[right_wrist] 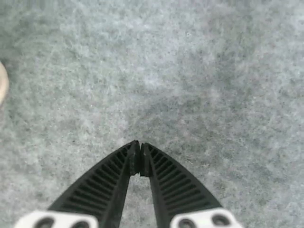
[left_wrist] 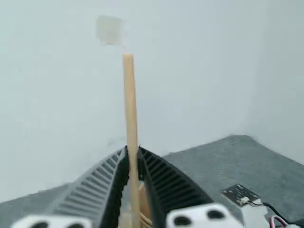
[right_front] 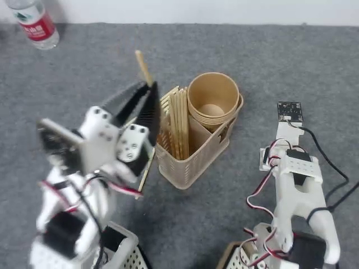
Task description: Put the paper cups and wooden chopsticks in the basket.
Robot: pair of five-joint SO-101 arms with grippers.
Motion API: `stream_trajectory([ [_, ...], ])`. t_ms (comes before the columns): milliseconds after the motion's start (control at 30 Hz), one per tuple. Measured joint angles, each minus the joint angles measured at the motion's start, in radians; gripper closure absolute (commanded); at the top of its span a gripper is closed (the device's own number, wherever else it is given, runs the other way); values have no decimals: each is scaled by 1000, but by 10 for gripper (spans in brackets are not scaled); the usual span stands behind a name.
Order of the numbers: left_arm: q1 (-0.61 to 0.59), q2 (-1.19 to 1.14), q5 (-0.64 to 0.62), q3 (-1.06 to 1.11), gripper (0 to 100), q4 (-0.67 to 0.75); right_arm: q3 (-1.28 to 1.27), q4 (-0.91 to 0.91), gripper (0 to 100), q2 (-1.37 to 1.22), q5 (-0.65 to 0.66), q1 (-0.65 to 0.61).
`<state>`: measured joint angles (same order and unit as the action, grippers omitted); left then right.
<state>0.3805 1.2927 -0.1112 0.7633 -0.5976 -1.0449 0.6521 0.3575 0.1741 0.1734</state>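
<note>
A chopstick [left_wrist: 129,104] (judged light, stiff, slippery) is pinched near mid-shaft by the left gripper [left_wrist: 132,154]; the right gripper [right_wrist: 138,152] is closed, empty.

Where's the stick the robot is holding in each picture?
High view: the chopstick sticks out past the left gripper, just left of the basket.
Left wrist view: the chopstick runs up the middle, pinched in the left gripper.
Right wrist view: grey carpet lies beyond the right gripper.
Shared landmark: the small circuit board on the right arm.
</note>
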Motion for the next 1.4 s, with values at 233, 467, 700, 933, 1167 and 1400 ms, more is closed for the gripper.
stream_trajectory([
  [233,3,12,43,288,984,221,0,0,991,0,0,0],
  [467,2,14,60,305,845,224,0,0,991,0,0,0],
  [700,-49,17,23,284,843,78,0,0,991,0,0,0],
  [933,-160,17,109,204,841,-69,0,0,991,0,0,0],
  [1167,-362,17,353,184,841,-282,0,0,991,0,0,0],
  [1400,-350,-60,396,425,842,-242,0,0,991,0,0,0],
])
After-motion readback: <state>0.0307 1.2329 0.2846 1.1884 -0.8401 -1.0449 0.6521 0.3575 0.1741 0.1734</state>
